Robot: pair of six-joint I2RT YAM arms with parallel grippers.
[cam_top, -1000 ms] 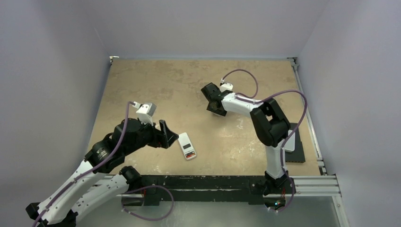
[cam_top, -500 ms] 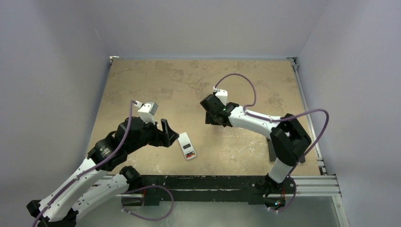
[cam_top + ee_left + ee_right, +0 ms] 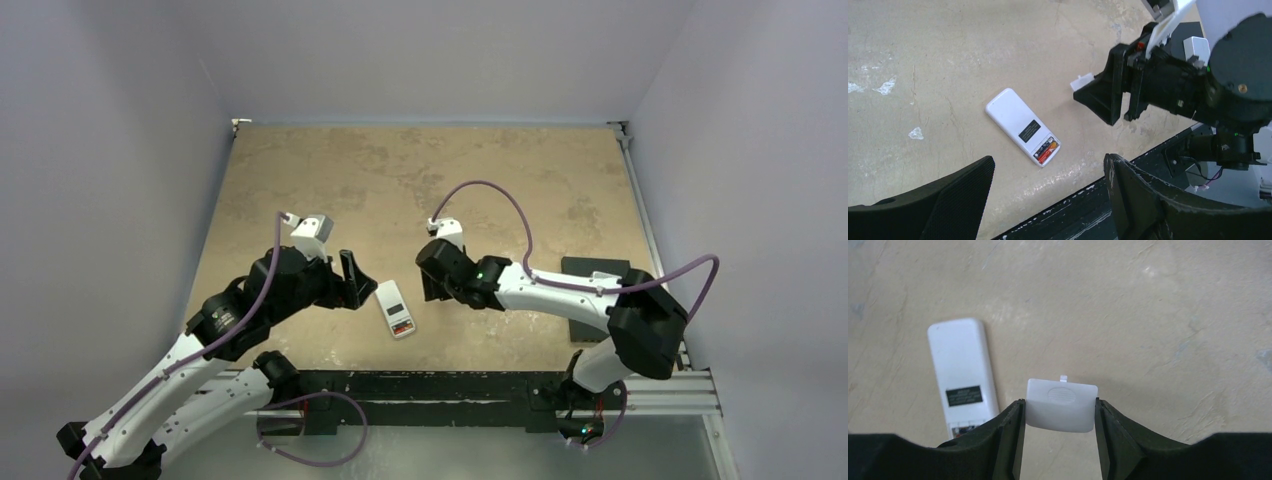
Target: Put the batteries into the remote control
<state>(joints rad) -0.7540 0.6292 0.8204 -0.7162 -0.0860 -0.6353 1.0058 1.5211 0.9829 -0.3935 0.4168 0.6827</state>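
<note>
Pale lavender-grey walls [image 3: 120, 150] close in a matte beige table [image 3: 400, 170], its top mottled with lighter scuffs and fine cracks. A black metal rail [image 3: 430, 385] runs along its near edge. On the left, the left gripper [image 3: 357, 283] hovers high with its black, textured fingers [image 3: 963, 195] spread wide and nothing between them. A purple cable [image 3: 268, 250] loops over its arm. Just to its right, the remote control [image 3: 396, 309] lies flat on the table near the front edge, its plain white back up. It is a slim rounded rectangle with a dark label. The compartment at its near end stands uncovered, and the red batteries [image 3: 1047, 148] sit side by side inside. Further right, close to the remote but not touching it, the right gripper [image 3: 433, 286] pinches a small white plastic cover [image 3: 1060, 407] by its two side edges. The cover is a glossy rounded square with a ribbed oval thumb patch and a tiny tab on its far edge. At the far right a flat black mat [image 3: 595, 268] lies on the table, partly hidden by the right arm, with a pale grey block [image 3: 1196, 50] resting on it.
</note>
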